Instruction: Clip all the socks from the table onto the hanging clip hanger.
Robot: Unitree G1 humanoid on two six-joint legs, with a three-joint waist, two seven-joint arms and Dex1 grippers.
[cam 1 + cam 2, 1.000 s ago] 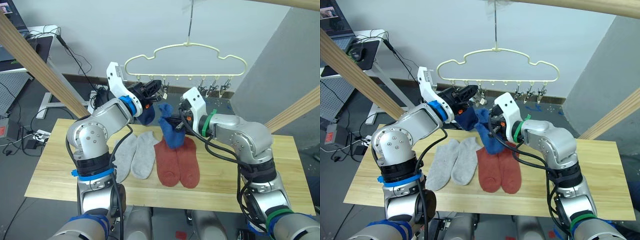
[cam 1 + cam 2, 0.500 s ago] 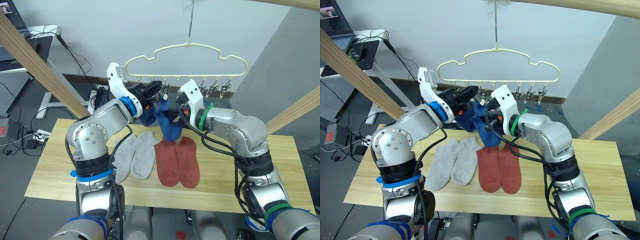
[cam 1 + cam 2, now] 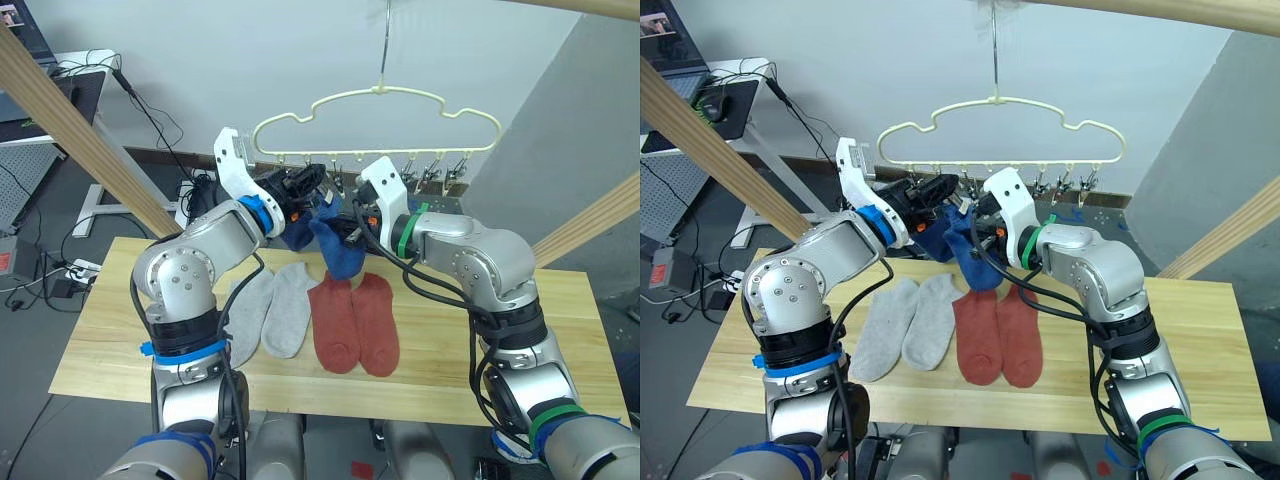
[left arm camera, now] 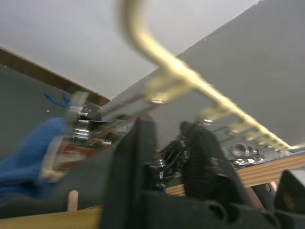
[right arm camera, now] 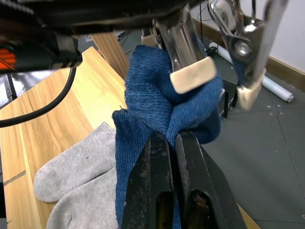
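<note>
The clip hanger (image 3: 378,112) hangs by its metal hook above the far edge of the table (image 3: 120,340), with its row of small metal clips (image 3: 432,172) along the lower wire. Both arms are raised to that row at the hanger's left half.

The right gripper (image 5: 172,143) is clenched on a fold of a blue sock (image 5: 162,102); the right wrist view shows its two fingers pressed together with the fabric pinched between them. The upper part of this sock sits against the pale pad of a metal clip (image 5: 193,76). Whether that clip has actually closed on the fabric cannot be determined. The rest of the sock (image 3: 340,250) hangs down in front of the right forearm, above the red pair.

The left gripper (image 4: 167,143) is at the hanger wire beside the same clip. Its two black fingers (image 4: 136,143) stand slightly apart, with a clip's metal parts seen between them; whether they are squeezing it cannot be determined. A second blue sock (image 3: 296,232) hangs just behind and below this gripper.

Four socks lie flat on the table: two light grey socks (image 3: 272,310) side by side to the left, and two rust red socks (image 3: 354,322) side by side just to their right, the pairs nearly touching.
</note>
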